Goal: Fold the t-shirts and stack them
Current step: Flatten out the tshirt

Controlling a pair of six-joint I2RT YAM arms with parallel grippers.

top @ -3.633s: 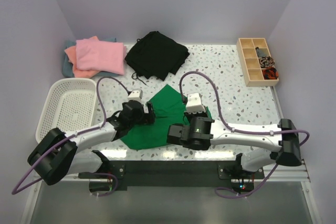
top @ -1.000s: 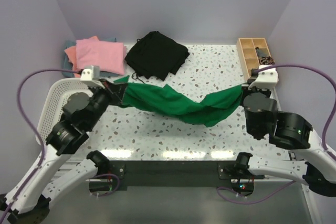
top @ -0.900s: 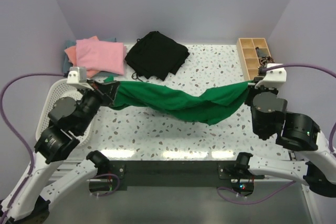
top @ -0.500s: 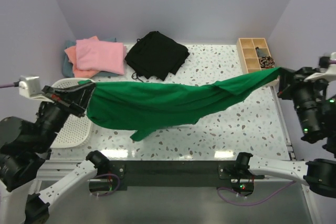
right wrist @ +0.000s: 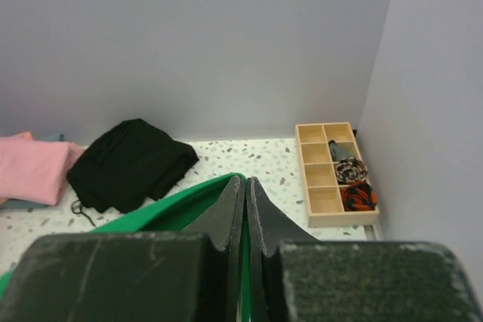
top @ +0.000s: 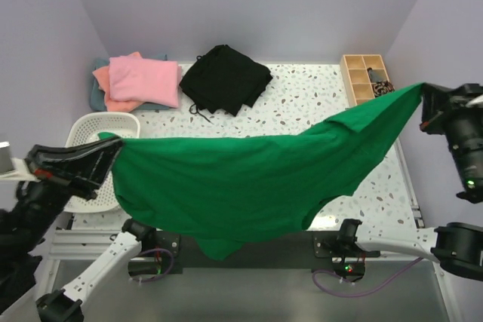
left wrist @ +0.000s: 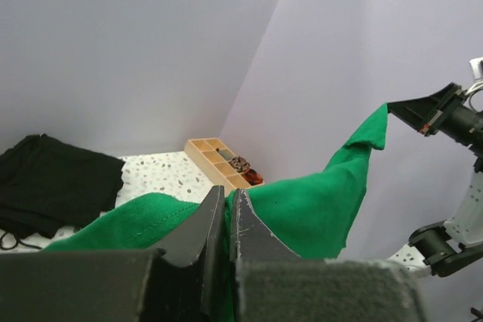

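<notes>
Surface [top: 302, 96] is the speckled white kind, and a good chunk of the front of it is hidden behind the green t-shirt [top: 249, 186]. The shirt is up in the air, stretched wide between the two arms and clear of the surface, with its lower edge sagging past the near edge in the top view. At the back a black cloth [top: 225, 77] lies in a loose heap. Left of it, in the back corner, is a folded pile: pink t-shirt [top: 143, 81] on top, salmon-orange t-shirt [top: 102, 77] under it, grey-teal t-shirt [top: 96, 97] peeking out at the far left. White mesh basket [top: 102, 116] sits just in front of that pile at the left edge, partly covered by the left arm. Wooden compartment tray [top: 349, 84] at the back right has small bits in its right-hand compartments, too tiny to make out. Left tool [left wrist: 229, 194] is pressed together, pinching the green shirt's left end. Right tool [right wrist: 244, 182] is clamped the same way on its right end.
</notes>
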